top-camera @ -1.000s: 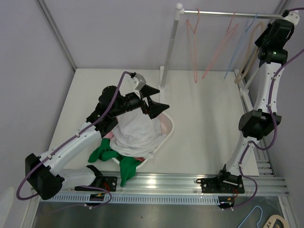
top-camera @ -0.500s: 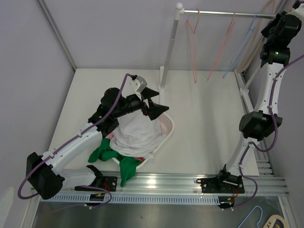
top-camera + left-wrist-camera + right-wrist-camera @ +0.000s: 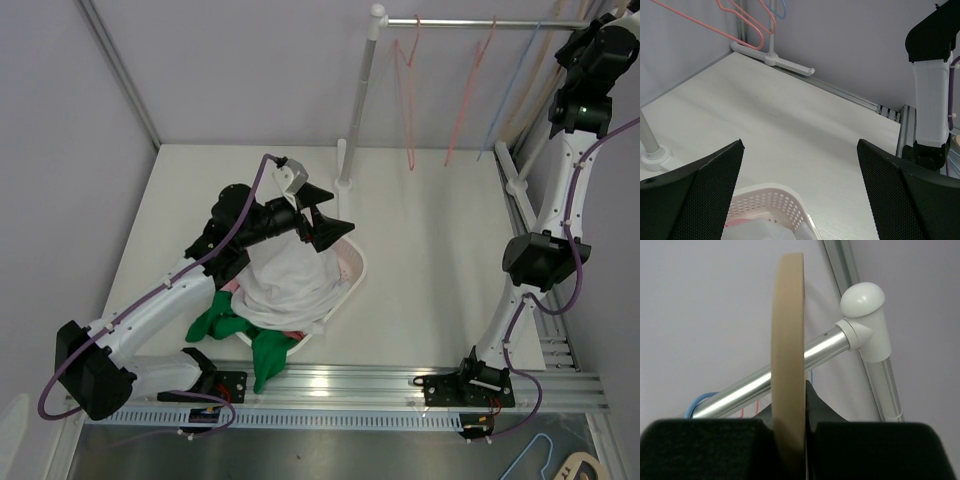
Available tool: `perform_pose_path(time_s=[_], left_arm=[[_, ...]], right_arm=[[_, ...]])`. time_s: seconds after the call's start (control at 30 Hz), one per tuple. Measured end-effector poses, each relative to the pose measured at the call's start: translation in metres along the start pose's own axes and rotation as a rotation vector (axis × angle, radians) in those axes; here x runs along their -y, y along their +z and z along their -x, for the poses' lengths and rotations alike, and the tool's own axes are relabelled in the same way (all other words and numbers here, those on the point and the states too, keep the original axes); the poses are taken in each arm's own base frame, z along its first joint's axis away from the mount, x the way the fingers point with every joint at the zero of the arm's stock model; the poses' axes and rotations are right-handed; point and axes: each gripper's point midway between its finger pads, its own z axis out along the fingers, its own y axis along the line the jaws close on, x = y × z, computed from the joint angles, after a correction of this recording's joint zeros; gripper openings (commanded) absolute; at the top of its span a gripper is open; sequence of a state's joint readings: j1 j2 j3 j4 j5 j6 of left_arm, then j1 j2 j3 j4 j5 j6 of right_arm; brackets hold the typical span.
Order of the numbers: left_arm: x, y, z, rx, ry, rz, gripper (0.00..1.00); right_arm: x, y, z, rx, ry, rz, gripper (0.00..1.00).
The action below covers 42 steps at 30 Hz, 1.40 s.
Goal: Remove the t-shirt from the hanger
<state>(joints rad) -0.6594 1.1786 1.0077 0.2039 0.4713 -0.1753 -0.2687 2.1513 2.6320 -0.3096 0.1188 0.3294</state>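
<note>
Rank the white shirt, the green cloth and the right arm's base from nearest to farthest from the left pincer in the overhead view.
1. White shirt, just below the left pincer.
2. Green cloth, front left.
3. Right arm's base, front right.

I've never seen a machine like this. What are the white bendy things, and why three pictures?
They are two robot arms bolted to a table, each ending in a pincer. One picture looks down from above; the other two come from cameras on the wrists. The left pincer hangs open over a basket holding a white t-shirt, with green cloth at its edge. The right pincer is shut on a tan hanger up at the metal rail, where pink hangers dangle.
</note>
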Motion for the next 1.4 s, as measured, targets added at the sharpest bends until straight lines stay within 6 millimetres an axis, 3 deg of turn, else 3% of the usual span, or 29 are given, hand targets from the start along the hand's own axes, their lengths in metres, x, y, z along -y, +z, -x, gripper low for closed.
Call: perform_pose_path(time_s=[0.3, 0.7, 0.9, 1.1, 1.2, 1.4], left_arm=[[-0.001, 0.000, -0.004, -0.007, -0.004, 0.001, 0.99], [-0.003, -0.002, -0.020, -0.038, -0.020, 0.007, 0.99], [-0.004, -0.003, -0.027, -0.047, -0.024, 0.008, 0.99], [-0.005, -0.004, -0.035, -0.061, -0.032, 0.011, 0.99], [-0.005, -0.004, -0.036, -0.060, -0.031, 0.011, 1.00], [-0.004, -0.006, -0.037, -0.055, -0.029, 0.009, 0.99]], right_arm=[[-0.003, 0.004, 0.001, 0.012, 0.065, 0.015, 0.00], [0.018, 0.008, -0.003, -0.008, 0.105, -0.016, 0.00], [0.038, 0.009, -0.019, -0.059, 0.135, -0.035, 0.00], [0.068, 0.013, -0.062, -0.157, 0.149, -0.096, 0.00], [0.073, 0.015, -0.081, -0.192, 0.154, -0.104, 0.00], [0.072, 0.013, -0.079, -0.200, 0.132, -0.095, 0.00]])
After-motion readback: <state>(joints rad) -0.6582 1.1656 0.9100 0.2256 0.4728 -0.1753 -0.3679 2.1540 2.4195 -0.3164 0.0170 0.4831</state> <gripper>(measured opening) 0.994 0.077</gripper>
